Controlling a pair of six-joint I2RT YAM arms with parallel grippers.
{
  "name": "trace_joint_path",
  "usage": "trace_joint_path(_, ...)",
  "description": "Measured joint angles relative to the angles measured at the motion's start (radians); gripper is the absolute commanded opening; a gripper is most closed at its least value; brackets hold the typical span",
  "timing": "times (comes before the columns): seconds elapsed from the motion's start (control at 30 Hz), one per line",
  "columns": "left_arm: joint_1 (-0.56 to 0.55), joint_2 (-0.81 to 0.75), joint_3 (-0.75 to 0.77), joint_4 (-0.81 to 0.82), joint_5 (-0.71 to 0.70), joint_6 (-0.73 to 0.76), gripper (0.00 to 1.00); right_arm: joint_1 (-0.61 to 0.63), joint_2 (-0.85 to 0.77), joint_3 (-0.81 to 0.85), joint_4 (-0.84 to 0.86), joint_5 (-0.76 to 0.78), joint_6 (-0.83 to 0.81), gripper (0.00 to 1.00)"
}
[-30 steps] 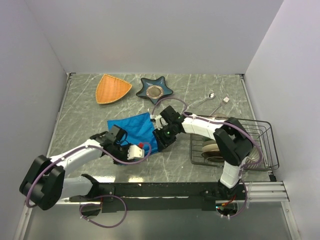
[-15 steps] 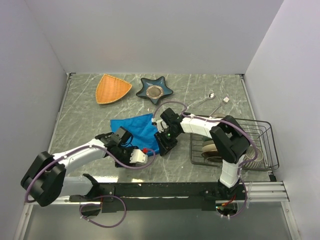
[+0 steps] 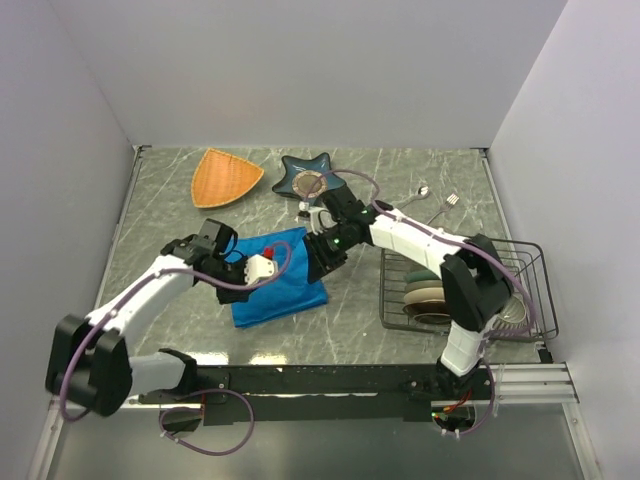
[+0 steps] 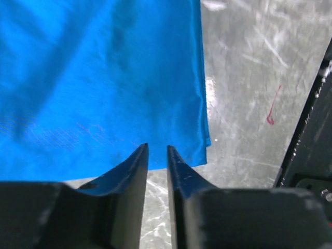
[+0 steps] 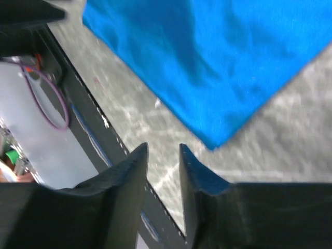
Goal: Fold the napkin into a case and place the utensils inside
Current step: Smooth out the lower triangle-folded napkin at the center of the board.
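One napkin (image 3: 275, 290) lies mid-way across the desk (image 3: 160, 235). One spoon (image 3: 420, 192) and one fork (image 3: 448, 203) lie near its far right corner. The left gripper (image 4: 157, 150) and right gripper (image 5: 164, 150) are narrowly parted and empty.

1 blue napkin (image 3: 278, 285), mid table (image 3: 150, 205). 2 dishes by far edge: 1 orange triangular dish (image 3: 226, 177), 1 dark star dish (image 3: 296, 172). 2 utensils twd far right corner: 1 spoon (image 3: 415, 194), 1 fork (image 3: 445, 207). 1 wire rack (image 3: 540, 290) at right edge w/ stacked plates (image 3: 425, 297) inside, at least 2, exact no. unclear.
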Motion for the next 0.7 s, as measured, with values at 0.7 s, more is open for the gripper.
trace_joint_path(0.7,-0.200,0.093,-0.130,0.045,-0.152,-0.064,0.47,0.000,0.174,-0.094,0.068,0.053,-0.002,0.28)
